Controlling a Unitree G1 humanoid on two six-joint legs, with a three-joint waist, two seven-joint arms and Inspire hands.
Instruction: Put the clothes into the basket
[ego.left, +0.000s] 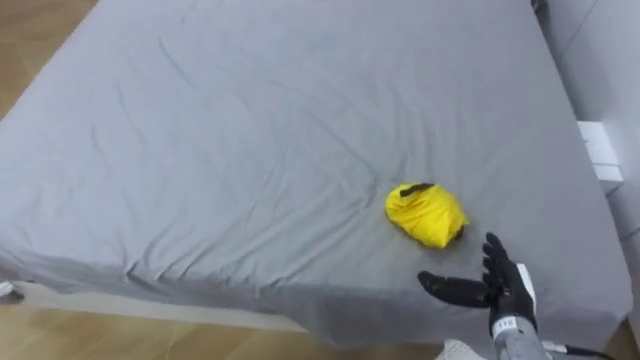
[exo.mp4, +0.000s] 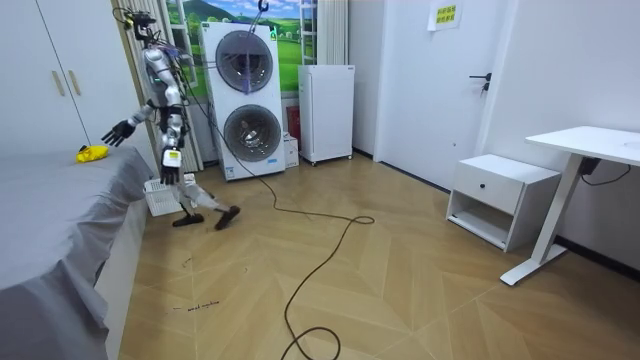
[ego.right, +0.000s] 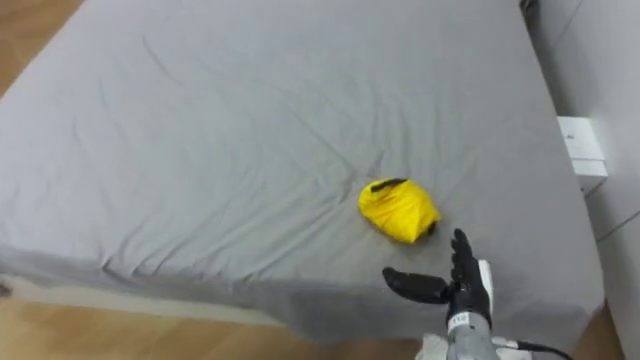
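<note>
Garment (ego.left: 426, 214): you see one yellow bundle on one grey bed (ego.left: 250, 130). One right hand (ego.left: 512, 292), near the bundle's five o'clock, is spread wide, empty, not touching it. Your left hand (exo.mp4: 172, 160) hangs low.

Soft, even indoor light fills the room and falls bright on the white walls (exo.mp4: 420, 100). The grey bedsheet (ego.left: 250, 120) shows only gentle shading along its creases. The crumpled yellow garment (ego.left: 426, 214) casts a faint, narrow shadow at its lower right edge.
</note>
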